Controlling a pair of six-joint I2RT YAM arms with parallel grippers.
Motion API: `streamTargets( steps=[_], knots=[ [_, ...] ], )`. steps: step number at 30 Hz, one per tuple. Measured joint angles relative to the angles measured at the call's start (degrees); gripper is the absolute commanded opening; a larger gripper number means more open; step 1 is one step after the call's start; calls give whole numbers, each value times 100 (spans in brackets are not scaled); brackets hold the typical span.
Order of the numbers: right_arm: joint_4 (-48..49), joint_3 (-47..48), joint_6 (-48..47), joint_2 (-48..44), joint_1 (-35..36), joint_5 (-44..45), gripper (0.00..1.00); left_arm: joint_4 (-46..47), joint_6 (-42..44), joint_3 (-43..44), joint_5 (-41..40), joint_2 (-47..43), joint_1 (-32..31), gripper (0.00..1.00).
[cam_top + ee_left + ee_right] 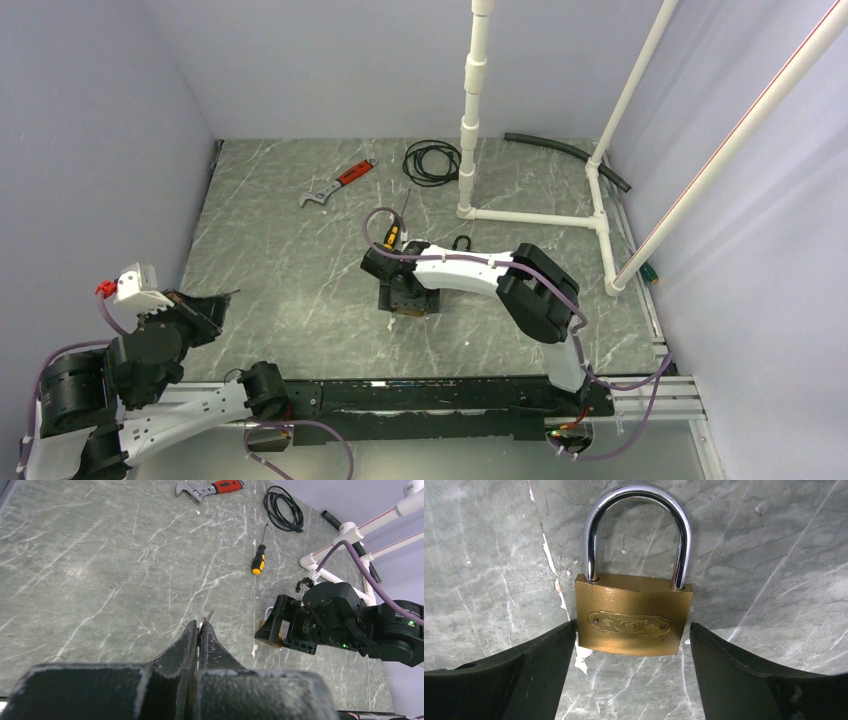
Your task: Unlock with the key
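Padlock (634,615) flat on the counter (280,260), mid-centre, sat btwn the right claw (406,306) fingers. Screwdriver (395,235) just behind it, wrench (338,183) further back-left, cable coil (432,162) at the back next to the pipe frame (470,130) on the rt. Left claw (202,630), key (206,617) nipped at its tips, over the near-left corner, well apart from the padlock.

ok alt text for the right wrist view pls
A brass padlock, its steel shackle closed, lies flat on the grey marbled table. The right gripper straddles its body with black fingers open, one close against a corner, the other standing clear.
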Motion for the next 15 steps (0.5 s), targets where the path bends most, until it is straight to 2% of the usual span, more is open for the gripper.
streamTargets(
  steps=[6,15],
  knots=[
    [0,2,0,2,-7,2,77,7,13,-4,2,-37,0,0],
    [15,2,0,2,-61,-68,81,13,13,-7,2,-37,0,0]
  ],
)
